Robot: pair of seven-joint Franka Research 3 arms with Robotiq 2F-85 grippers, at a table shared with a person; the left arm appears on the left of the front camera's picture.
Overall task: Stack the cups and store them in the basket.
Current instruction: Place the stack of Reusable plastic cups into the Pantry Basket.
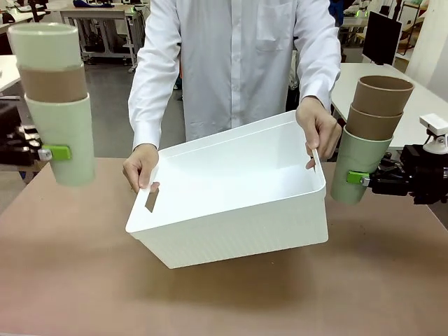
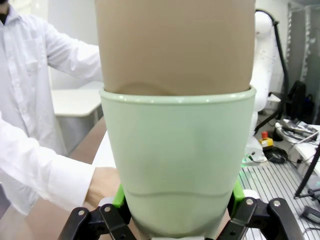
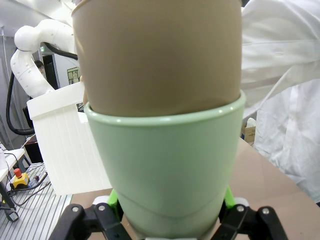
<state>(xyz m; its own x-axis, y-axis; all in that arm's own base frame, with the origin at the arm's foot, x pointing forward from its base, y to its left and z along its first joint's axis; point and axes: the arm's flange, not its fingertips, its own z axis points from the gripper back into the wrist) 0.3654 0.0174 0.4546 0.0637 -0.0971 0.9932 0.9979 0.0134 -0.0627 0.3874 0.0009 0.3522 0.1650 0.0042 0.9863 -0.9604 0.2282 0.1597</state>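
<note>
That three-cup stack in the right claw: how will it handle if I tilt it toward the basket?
The stack will likely hold together: the cups are nested, though both tan ones stand well out of the mint cup. It looks top-heavy, since the right claw pinches only the mint cup's lower part, so it may pivot. Matte walls probably resist slipping.

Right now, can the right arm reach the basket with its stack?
Probably yes: the basket is tilted open beside the right gripper and its stack; only the person's hand on that rim crowds it.
</note>
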